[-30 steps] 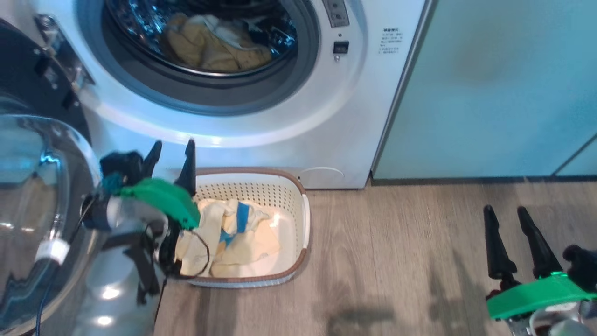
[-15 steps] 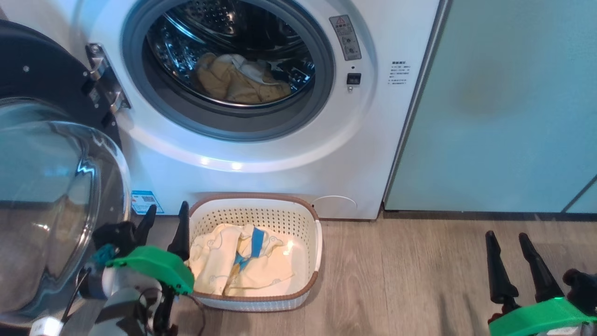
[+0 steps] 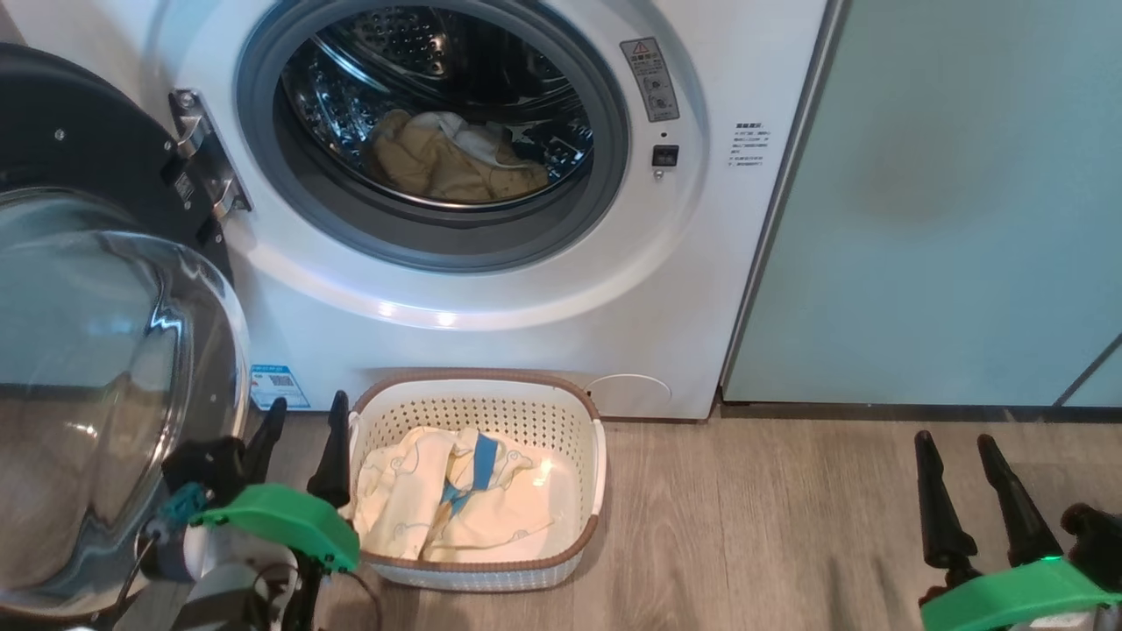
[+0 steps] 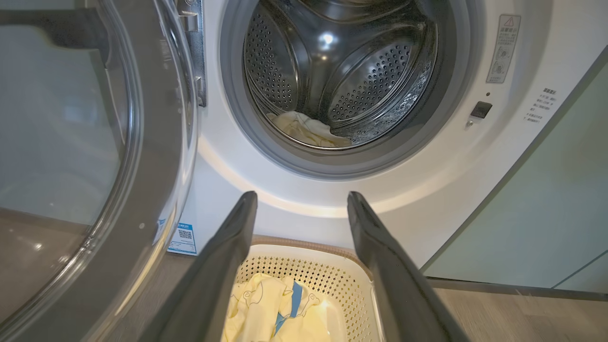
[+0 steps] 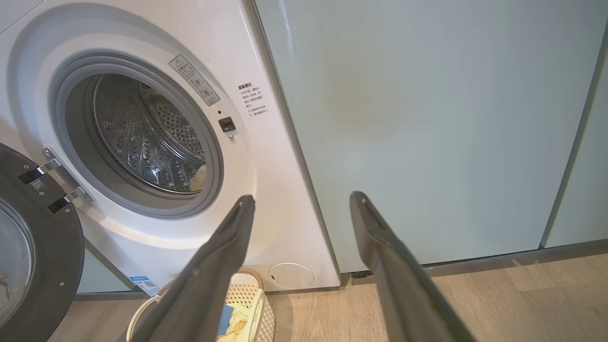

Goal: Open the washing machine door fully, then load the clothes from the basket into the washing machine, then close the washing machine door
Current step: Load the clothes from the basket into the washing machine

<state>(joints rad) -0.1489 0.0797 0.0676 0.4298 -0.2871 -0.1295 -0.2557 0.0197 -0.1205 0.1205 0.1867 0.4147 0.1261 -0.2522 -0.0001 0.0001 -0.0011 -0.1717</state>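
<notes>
The washing machine door [image 3: 105, 350] stands swung wide at the left of the washing machine [image 3: 543, 289], so the opening step looks done. Loading seems partway. A yellowish piece [image 3: 447, 162] lies at the bottom of the drum [image 3: 394, 79]. The clothes [image 3: 447, 508], pale yellow with blue parts, lie heaped in the basket [image 3: 473, 412], which sits on the floor [image 3: 745, 526] just in front of the washing machine, below its opening.

The left gripper [image 3: 307, 403] hovers low before the washing machine, just beside the basket's left rim, fingers spread and empty. The right gripper [image 3: 954, 438] hangs well to the washing machine's right, before the teal cabinet [image 3: 947, 219], likewise spread and empty.

What looks left is moving the basket's clothes into the drum, then shutting the door.
</notes>
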